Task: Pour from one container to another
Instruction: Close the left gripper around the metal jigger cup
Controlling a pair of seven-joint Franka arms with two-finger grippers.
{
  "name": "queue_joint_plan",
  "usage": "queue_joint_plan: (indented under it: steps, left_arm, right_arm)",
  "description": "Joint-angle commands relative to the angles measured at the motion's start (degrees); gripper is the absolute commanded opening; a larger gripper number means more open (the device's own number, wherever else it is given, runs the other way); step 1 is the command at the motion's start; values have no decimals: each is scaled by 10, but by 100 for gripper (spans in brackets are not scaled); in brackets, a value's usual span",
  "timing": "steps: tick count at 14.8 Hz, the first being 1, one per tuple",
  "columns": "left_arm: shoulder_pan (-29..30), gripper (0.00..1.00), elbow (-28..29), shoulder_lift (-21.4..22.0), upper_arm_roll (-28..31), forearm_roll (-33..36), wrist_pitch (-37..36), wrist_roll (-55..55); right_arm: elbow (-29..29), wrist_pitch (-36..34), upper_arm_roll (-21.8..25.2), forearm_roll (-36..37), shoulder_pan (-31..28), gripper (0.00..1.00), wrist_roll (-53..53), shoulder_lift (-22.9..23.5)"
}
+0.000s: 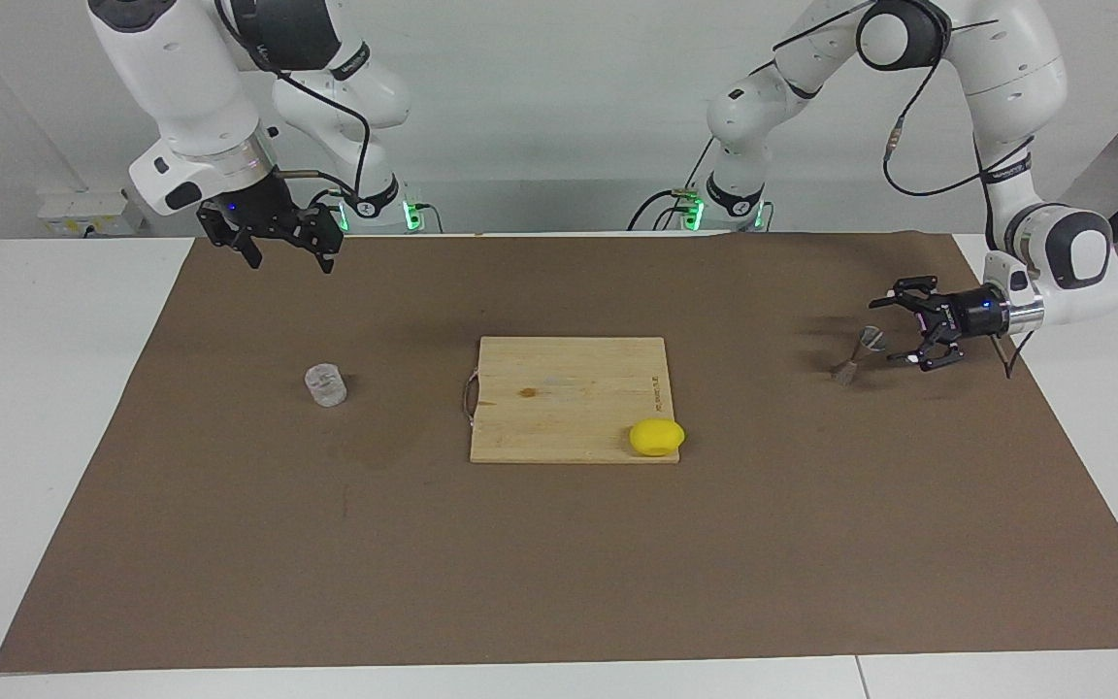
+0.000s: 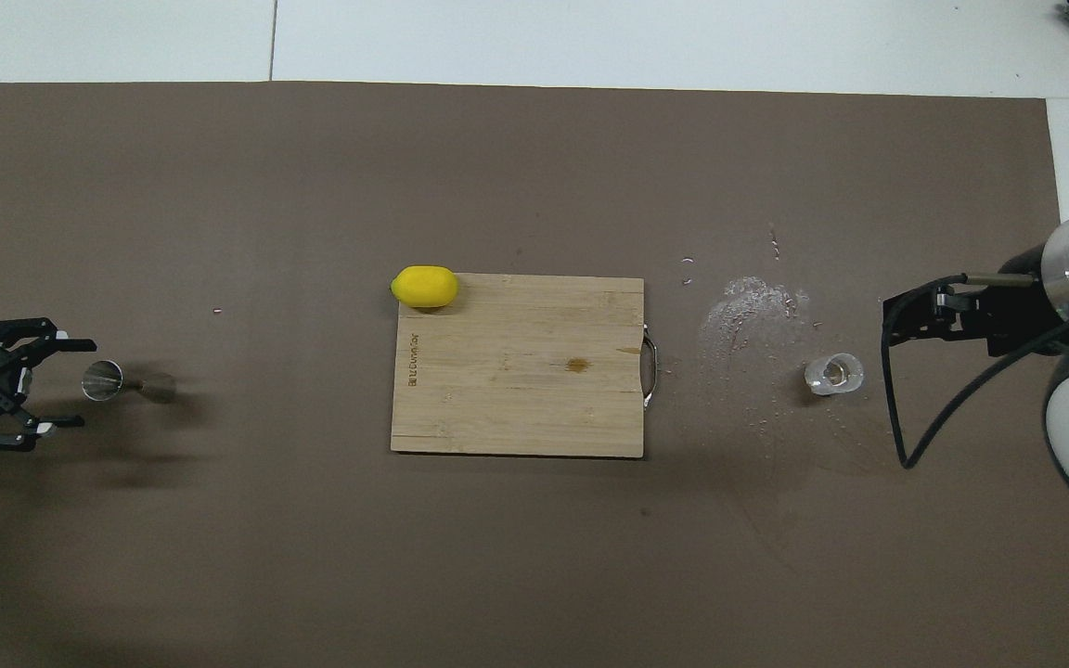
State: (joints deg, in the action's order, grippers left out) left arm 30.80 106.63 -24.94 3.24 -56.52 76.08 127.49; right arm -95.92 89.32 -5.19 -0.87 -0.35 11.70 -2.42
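Jigger (image 1: 858,352) stands upright beside open left fingers (image 1: 911,288).

cutting board (image 1: 569,398) mid-mat | lemon (image 1: 657,437) on its corner | brown mat (image 1: 559,563) on table

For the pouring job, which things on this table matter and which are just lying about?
Part of the job:
glass tumbler, upright
metal jigger, upright
left gripper, jaws open beside the jigger
right gripper, raised, open

Just lying about:
lemon
cutting board
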Motion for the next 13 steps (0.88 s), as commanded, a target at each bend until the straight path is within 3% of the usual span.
queue_joint_plan:
  steps: [1,5,13]
  left_arm:
    - [4,100,39,20,-2,-36,43,67]
    - [3,100,90,29,-2,-57,48,83]
    - [0,98,103,34,-2,-58,34,83]
  right_arm:
    - [-14,3,-1,0,-5,100,-9,-13]
    - [-14,3,-1,0,-5,100,-9,-13]
    - [-14,3,-1,0,-5,100,-9,-13]
